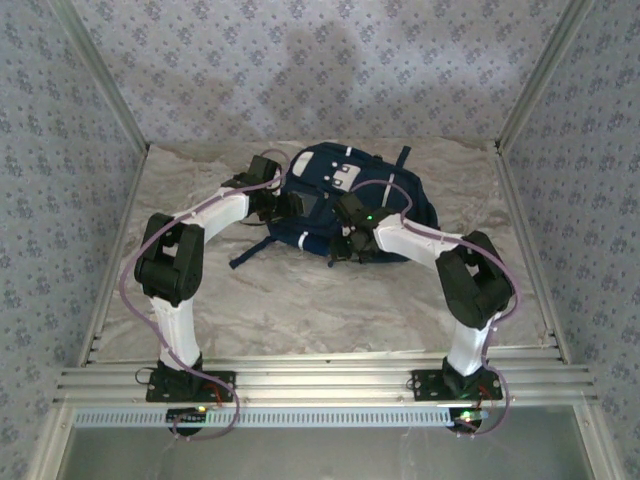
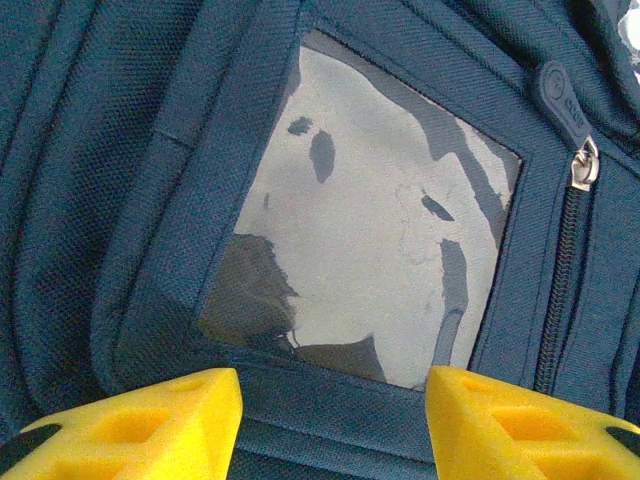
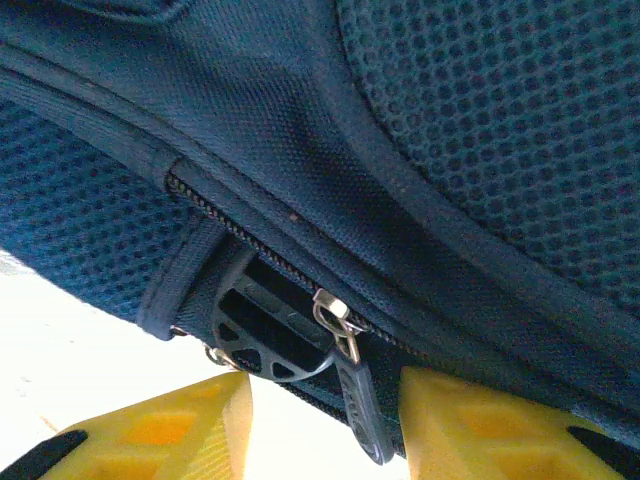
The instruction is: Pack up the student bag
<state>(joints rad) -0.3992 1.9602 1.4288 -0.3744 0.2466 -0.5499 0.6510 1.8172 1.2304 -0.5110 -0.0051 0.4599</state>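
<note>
The student bag (image 1: 330, 195) is lying front face up on the marble-patterned table (image 1: 300, 310), near the middle of its far edge. Its long axis is running left to right, roughly along that edge. A dark strap (image 1: 245, 258) is trailing from the bag's left end toward the near edge, and a loop (image 1: 404, 160) is poking toward the far edge near its right end; which end is the top I cannot tell. The left gripper (image 1: 288, 205) is hovering over the left part of the bag. In the left wrist view its yellow fingers (image 2: 150, 425) are standing about half apart and gripping nothing. The bag's grey patch (image 2: 370, 220) is sitting just beyond the gap between them, and a metal zip pull (image 2: 584, 165) is hanging off to the right. The right gripper (image 1: 345, 245) is reaching in at the bag's near side, right of the middle. In the right wrist view its fingers (image 3: 160, 440) are also standing apart. A dark zipper tab (image 3: 362, 405) is dangling in the gap between them, closer to the right-hand finger and not pinched, with a black plastic buckle (image 3: 262, 338) just left of it.
</note>
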